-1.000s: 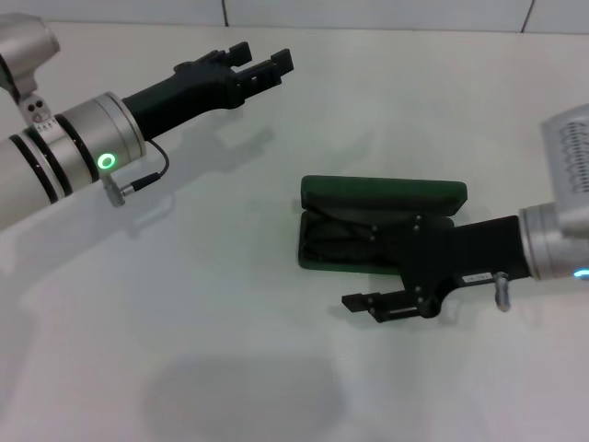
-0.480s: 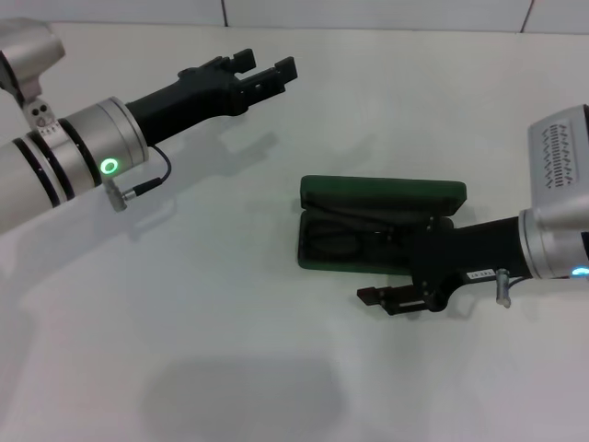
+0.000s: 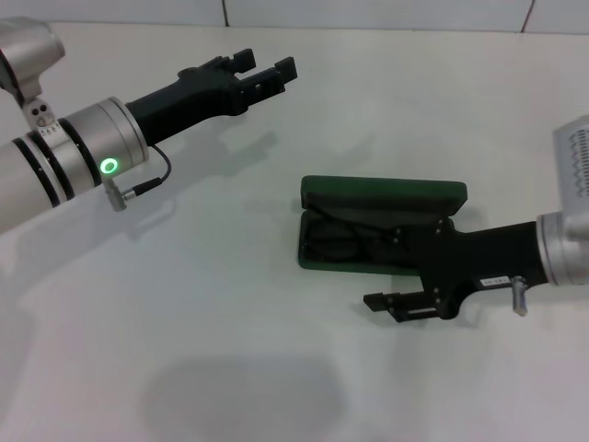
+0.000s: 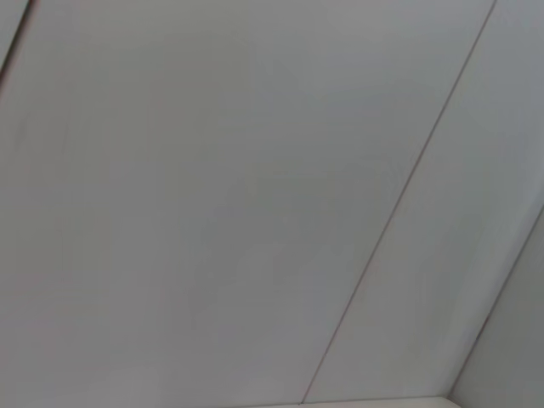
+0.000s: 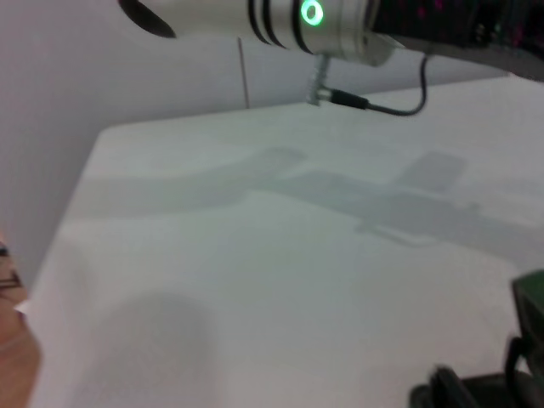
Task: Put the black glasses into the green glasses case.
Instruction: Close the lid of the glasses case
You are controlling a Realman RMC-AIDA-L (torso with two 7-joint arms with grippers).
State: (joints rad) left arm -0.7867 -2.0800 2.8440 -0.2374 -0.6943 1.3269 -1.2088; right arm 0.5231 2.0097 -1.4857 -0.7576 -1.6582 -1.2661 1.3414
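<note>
White table [image 3: 230,304] carries it all. At far left the left gripper [image 3: 265,66] hangs with fingers apart, gripping nothing. Right of centre the case [image 3: 382,195] lies open, glasses [image 3: 340,241] inside, partly hidden by the right gripper [image 3: 405,281]; its fingers are partly spread. Its wrist view catches the left arm [image 5: 280,19] and its shadow.
</note>
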